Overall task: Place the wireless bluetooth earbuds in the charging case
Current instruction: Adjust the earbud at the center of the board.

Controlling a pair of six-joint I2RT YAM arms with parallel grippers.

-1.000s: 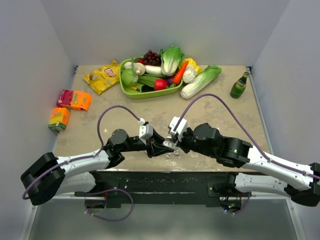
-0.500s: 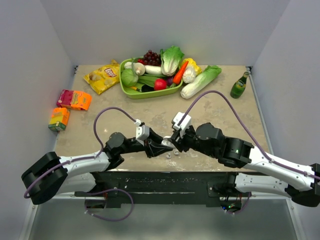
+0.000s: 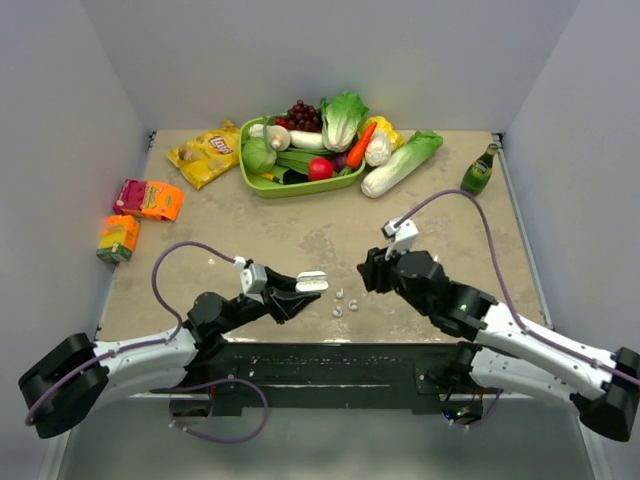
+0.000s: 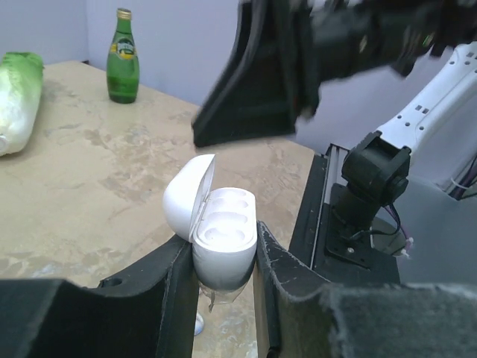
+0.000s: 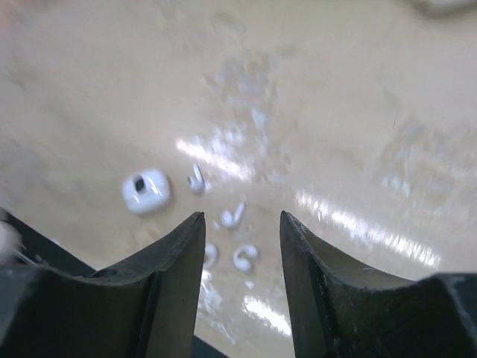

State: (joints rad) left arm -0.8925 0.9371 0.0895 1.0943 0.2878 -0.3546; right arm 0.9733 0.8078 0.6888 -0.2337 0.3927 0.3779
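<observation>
A white charging case [image 4: 223, 239] with its lid hinged open sits upright between the fingers of my left gripper [image 4: 223, 257], which is shut on its body. In the top view the case [image 3: 312, 283] is held well above the table near the front edge by the left gripper [image 3: 298, 292]. Several tiny white earbuds [image 3: 340, 296] lie loose on the table right of it. The right wrist view shows the earbuds [image 5: 244, 257] below my right gripper [image 5: 240, 216], which hangs open and empty above them. The right gripper [image 3: 367, 272] is right of the buds.
A small white rounded piece with a dark square [image 5: 146, 191] lies left of the buds. At the back stand a green tray of vegetables [image 3: 262, 182], a chip bag [image 3: 205, 152], a cabbage [image 3: 402, 162] and a green bottle [image 3: 479, 172]. Snack boxes [image 3: 148, 199] lie far left.
The two grippers were together at the case. The right gripper has opened and drawn back to the right; the left arm has pulled back left, still holding the case.
</observation>
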